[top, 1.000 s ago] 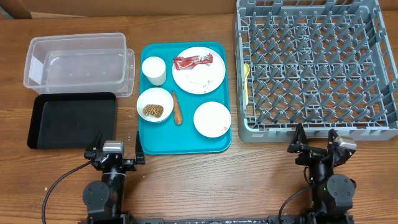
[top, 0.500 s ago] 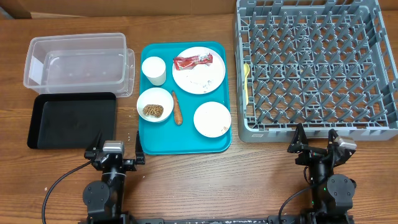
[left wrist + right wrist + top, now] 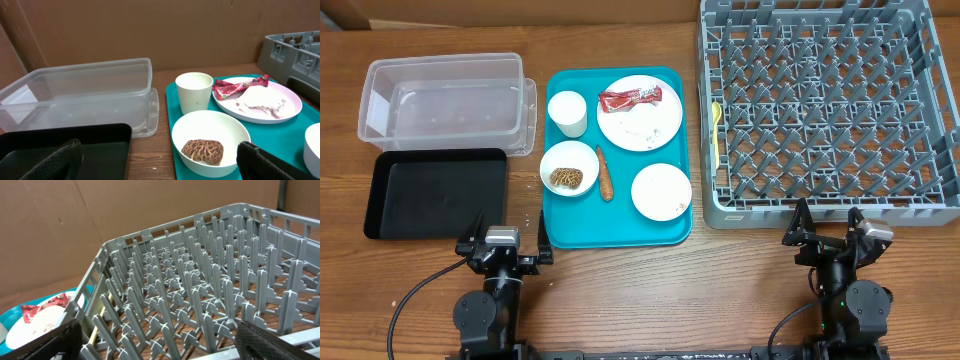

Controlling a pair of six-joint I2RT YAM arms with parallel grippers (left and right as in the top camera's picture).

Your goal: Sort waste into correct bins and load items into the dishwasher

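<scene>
- Overhead: left gripper (image 3: pixel 510 232) sits at near table edge, just below the black tray's right end. Jaws spread wide, nothing btwn them, touching nothing.
- Right gripper (image 3: pixel 827 218) also at near edge, just below front wall of the grey dish rack (image 3: pixel 750 212). Jaws wide, empty.
- On the tray: paper cup (image 3: pixel 567 112) top left, plate (image 3: pixel 645 125) w/ red wrapper (image 3: pixel 630 97) on its far edge, bowl (image 3: pixel 570 168) w/ a brown lump (image 3: pixel 566 177), carrot (image 3: pixel 605 175) just right of that bowl, 2nd white bowl (image 3: pixel 661 191) bottom right.
- Clear bin (image 3: pixel 445 100) left of tray; black tray (image 3: pixel 435 192) on its near side.
- Yellow utensil (image 3: pixel 717 130) lies inside rack along its left wall.
- Left wrist: dark fingers (image 3: pixel 57 161) in both lower corners, well apart. The bowl w/ lump shows btwn them, not touched. Cup, plate + wrapper beyond it; clear bin and black tray to the left.
- Right wrist: fingers (image 3: pixel 47 342) in both lower corners, wide apart, gripping nothing. Rack fills view ahead; plate + wrapper at lower left.
</scene>
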